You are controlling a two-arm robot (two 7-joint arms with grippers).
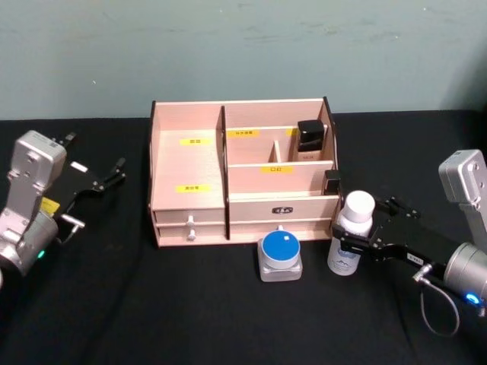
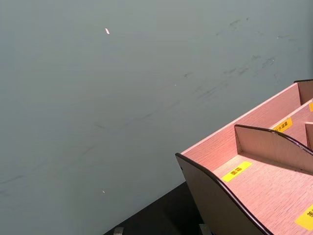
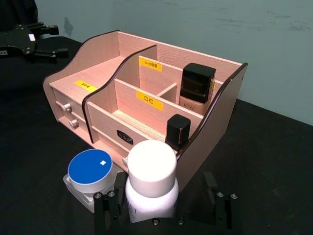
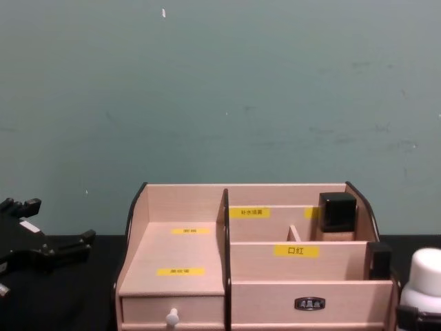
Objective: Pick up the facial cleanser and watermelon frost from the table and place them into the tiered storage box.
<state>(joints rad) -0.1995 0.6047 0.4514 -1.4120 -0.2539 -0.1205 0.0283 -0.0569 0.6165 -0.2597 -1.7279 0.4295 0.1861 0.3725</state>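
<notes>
A white bottle with a white cap (image 1: 353,232), which I take for the facial cleanser, stands on the black table at the right front corner of the tiered storage box (image 1: 186,114). My right gripper (image 1: 365,228) is open and straddles this bottle (image 3: 151,181) low down, one finger close to it and the other apart. A squat clear jar with a blue lid (image 1: 280,255), probably the watermelon frost, sits just left of the bottle, in front of the box's drawers. My left gripper (image 1: 97,150) hovers open, left of the box.
The box (image 3: 230,98) holds a black-capped bottle (image 1: 310,141) in a rear right compartment and a small black tube (image 1: 332,182) at its right edge. Its left compartments (image 2: 264,186) hold nothing. Black cloth covers the table, with a teal wall behind.
</notes>
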